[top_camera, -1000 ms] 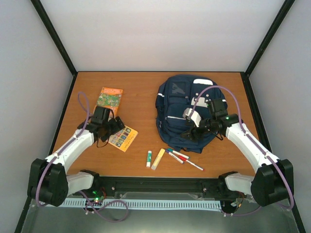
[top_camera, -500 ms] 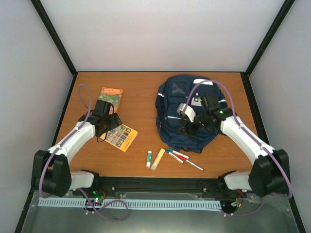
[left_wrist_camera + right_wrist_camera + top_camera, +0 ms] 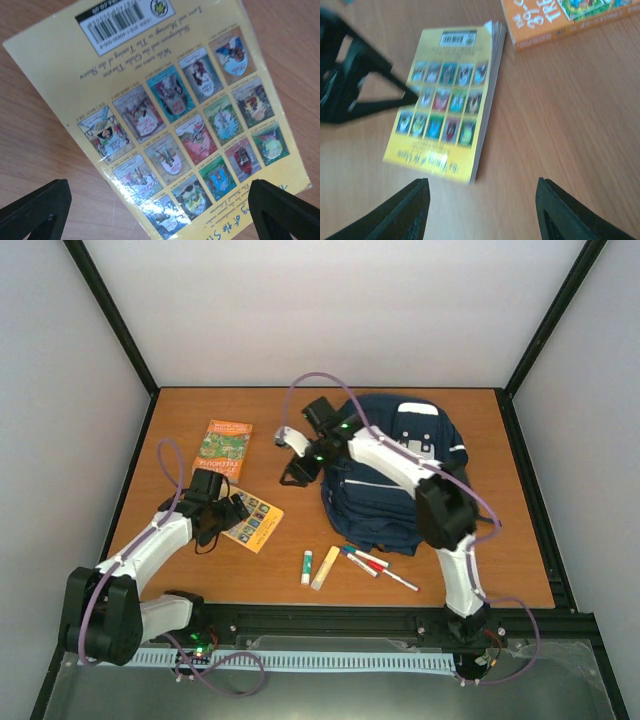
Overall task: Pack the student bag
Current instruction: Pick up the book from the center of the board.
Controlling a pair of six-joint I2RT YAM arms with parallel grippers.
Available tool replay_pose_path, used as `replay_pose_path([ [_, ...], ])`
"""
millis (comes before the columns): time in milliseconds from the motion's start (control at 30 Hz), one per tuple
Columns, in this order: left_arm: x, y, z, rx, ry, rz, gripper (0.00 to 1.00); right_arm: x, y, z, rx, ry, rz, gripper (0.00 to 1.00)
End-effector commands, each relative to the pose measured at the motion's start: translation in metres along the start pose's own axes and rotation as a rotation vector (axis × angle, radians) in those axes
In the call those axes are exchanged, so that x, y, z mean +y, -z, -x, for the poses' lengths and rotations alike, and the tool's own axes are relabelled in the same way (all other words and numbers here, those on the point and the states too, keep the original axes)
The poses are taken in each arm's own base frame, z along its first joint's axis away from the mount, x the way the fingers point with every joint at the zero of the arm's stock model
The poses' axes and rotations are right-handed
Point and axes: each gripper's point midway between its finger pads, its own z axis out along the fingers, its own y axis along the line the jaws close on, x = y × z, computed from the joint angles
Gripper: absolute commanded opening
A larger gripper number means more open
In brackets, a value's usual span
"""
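The student bag (image 3: 400, 480), navy with a white patch, lies at the back right of the table. My right arm reaches across it, and the right gripper (image 3: 292, 475) hangs open over bare wood just left of the bag. In the right wrist view the right gripper (image 3: 482, 215) holds nothing, and a yellow book (image 3: 447, 95) lies ahead of it. My left gripper (image 3: 228, 510) hovers wide open over the yellow book (image 3: 255, 523). The left wrist view has the left gripper (image 3: 160, 215) above the yellow book's back cover (image 3: 170, 110), not touching it.
An orange book (image 3: 226, 445) lies behind the yellow one, and its corner shows as the orange book (image 3: 560, 17) in the right wrist view. A glue stick (image 3: 307, 567), a pale yellow stick (image 3: 325, 568) and some markers (image 3: 375, 565) lie near the front edge.
My right arm has swung from above the bag leftward to the table beside the books, its jaws narrowing somewhat. My left gripper has shifted slightly over the yellow book.
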Motion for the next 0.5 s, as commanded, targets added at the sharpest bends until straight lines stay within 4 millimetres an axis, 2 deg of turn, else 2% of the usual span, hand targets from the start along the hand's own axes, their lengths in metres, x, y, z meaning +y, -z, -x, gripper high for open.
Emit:
replay_pose_path([
  [0, -0.004, 0.0, -0.007, 0.014, 0.031, -0.059, 1.0, -0.012, -0.046, 0.013, 0.064, -0.089, -0.004, 0.6],
  [167, 0.005, -0.001, -0.015, 0.015, 0.058, -0.051, 1.0, -0.027, -0.091, 0.02, 0.096, -0.118, -0.003, 0.6],
  [233, 0.007, -0.001, -0.02, 0.025, 0.07, -0.055, 1.0, -0.026, -0.108, 0.012, 0.119, -0.123, 0.009, 0.6],
  [333, 0.012, -0.003, -0.026, 0.034, 0.078, -0.056, 1.0, -0.027, -0.123, 0.002, 0.143, -0.148, 0.017, 0.59],
  [467, 0.013, -0.005, -0.029, 0.034, 0.07, -0.07, 1.0, -0.027, -0.133, -0.011, 0.172, -0.177, 0.022, 0.53],
])
